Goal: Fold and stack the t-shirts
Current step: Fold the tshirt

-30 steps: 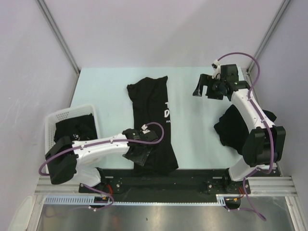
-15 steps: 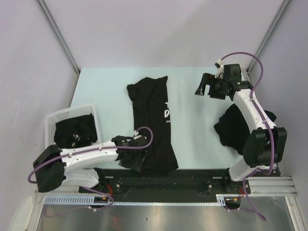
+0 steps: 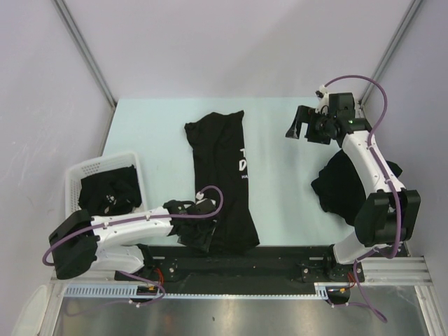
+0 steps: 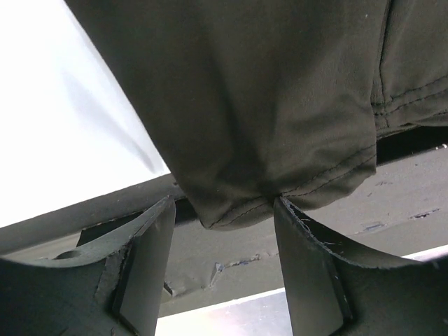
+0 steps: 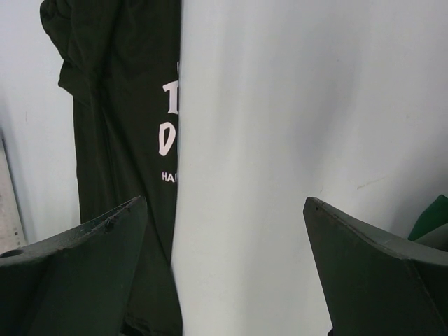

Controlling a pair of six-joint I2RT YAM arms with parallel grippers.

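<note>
Left gripper (image 3: 194,236) has lowered to the t-shirt (image 3: 222,161) hem

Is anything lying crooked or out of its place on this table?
The folded t-shirt lies nearly straight on the table, about square to its edges, but its near corner seems to reach past the near edge, between the open jaws of the left gripper. Nothing but the table's scuffed near edge looks damaged.

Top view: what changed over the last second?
The left hand pulled back toward the near edge and slightly left, its arm swinging lower. It now straddles the near hem corner of the spread t-shirt, open, nothing gripped. The right hand drifted slightly right, open. The t-shirt and basket stayed put.
</note>
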